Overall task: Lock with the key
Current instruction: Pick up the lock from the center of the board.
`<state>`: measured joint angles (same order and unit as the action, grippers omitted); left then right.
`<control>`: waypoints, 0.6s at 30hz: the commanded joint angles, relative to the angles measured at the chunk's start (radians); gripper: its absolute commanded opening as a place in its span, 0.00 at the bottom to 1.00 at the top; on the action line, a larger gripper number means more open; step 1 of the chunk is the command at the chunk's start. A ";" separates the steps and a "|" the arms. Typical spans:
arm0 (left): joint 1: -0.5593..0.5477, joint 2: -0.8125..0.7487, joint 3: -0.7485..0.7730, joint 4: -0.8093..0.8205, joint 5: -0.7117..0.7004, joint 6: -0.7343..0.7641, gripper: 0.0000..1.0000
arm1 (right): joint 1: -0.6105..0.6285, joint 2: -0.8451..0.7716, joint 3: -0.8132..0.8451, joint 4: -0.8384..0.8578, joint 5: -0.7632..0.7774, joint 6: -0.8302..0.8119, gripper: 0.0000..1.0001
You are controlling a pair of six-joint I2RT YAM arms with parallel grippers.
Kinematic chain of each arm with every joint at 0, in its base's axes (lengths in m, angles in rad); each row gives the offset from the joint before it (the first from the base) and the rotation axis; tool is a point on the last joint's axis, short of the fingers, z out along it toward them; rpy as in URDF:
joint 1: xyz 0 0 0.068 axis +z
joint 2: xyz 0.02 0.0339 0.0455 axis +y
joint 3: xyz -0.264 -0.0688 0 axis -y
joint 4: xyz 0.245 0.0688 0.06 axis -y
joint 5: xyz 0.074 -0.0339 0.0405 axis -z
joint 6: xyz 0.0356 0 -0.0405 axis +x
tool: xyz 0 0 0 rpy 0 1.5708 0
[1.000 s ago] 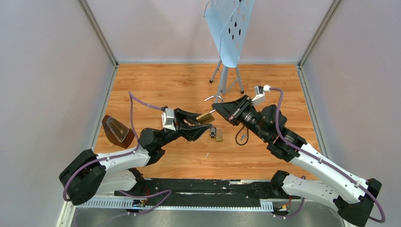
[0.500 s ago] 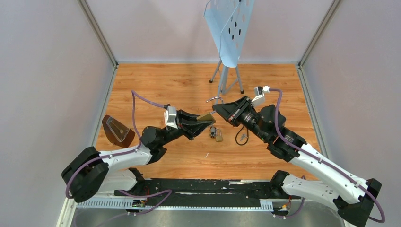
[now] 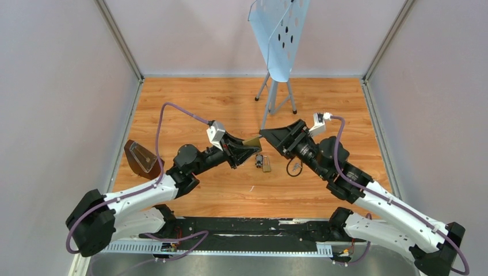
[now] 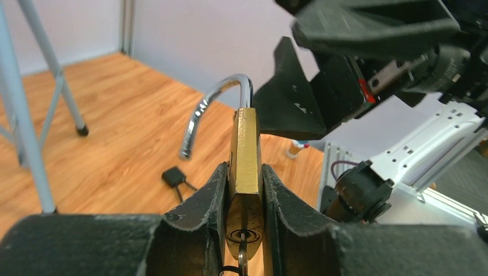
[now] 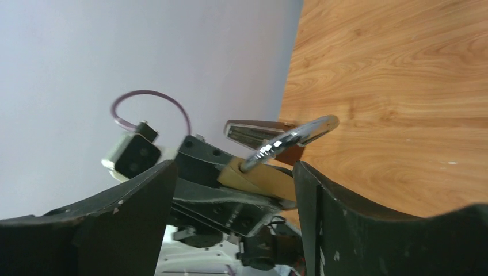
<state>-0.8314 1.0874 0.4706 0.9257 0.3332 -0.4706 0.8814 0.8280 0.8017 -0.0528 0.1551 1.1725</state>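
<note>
My left gripper is shut on the body of a brass padlock and holds it upright above the floor. The steel shackle is swung out, its free end clear of the body. A tiny silver key sits in the keyhole on the padlock's underside. From above, the padlock hangs between both arms. My right gripper is open, and its fingers straddle the padlock and shackle without touching them.
A bunch of keys with a brass piece and a black loop lie on the wood floor below the grippers. A brown wedge-shaped holder stands at the left. The blue perforated stand stands behind on metal legs.
My right gripper has opened and let go of the padlock's shackle end. My left gripper closed on the padlock body and held it roughly in place.
</note>
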 commanded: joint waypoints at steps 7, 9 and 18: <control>0.000 -0.225 0.156 -0.481 -0.076 0.105 0.00 | -0.005 -0.277 -0.207 0.069 0.063 -0.331 0.75; 0.000 -0.237 0.177 -0.546 -0.066 0.120 0.00 | -0.005 -0.319 -0.215 0.067 0.035 -0.416 0.74; 0.060 -0.181 0.290 -0.639 0.115 0.024 0.00 | -0.026 -0.277 -0.140 0.015 -0.204 -0.796 0.75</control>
<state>-0.8040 0.9169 0.6590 0.2352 0.3374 -0.3920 0.8684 0.5037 0.6029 -0.0341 0.0963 0.5911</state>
